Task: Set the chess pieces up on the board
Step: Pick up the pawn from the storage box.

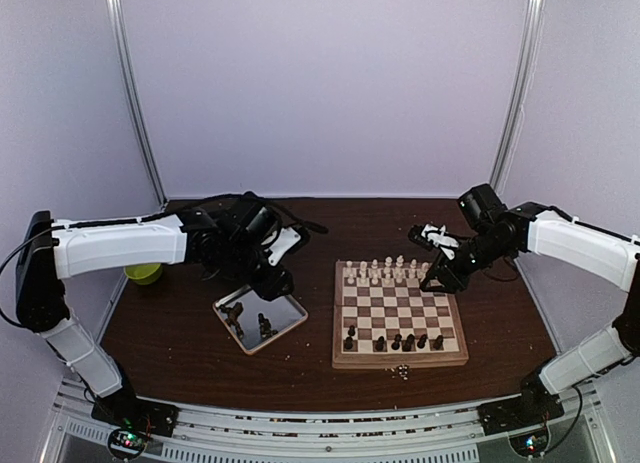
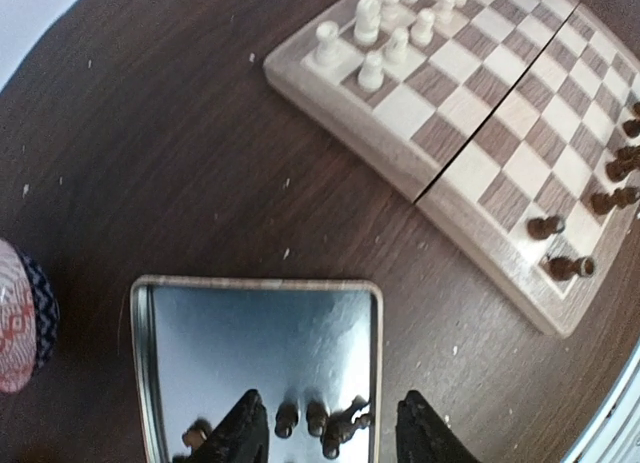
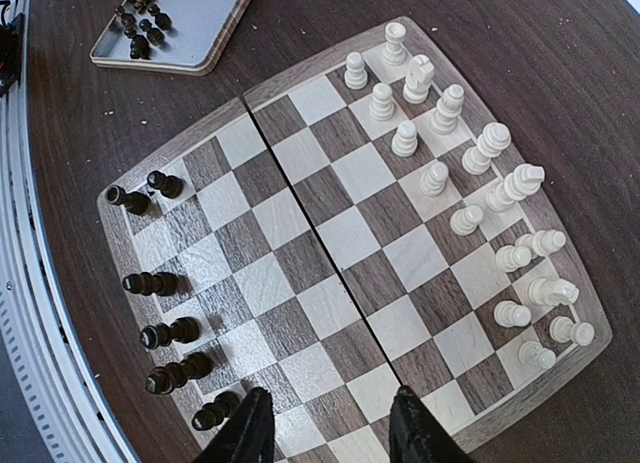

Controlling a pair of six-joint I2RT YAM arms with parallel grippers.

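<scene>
The checked wooden board [image 1: 400, 318] lies right of centre. Cream pieces [image 1: 385, 272] fill its far rows and show in the right wrist view [image 3: 450, 173]. Several dark pieces [image 1: 400, 341] stand along its near row, also in the right wrist view [image 3: 165, 333]. More dark pieces [image 2: 320, 421] lie in the silver tray [image 1: 262, 318]. My left gripper [image 2: 328, 433] is open above the tray's edge, the loose dark pieces below it. My right gripper [image 3: 325, 428] is open and empty over the board's right side.
A yellow-green cup [image 1: 143, 273] stands at the far left behind the left arm. A patterned round object [image 2: 20, 313] shows left of the tray. Small crumbs [image 1: 400, 371] lie in front of the board. Walls enclose the table at back and sides.
</scene>
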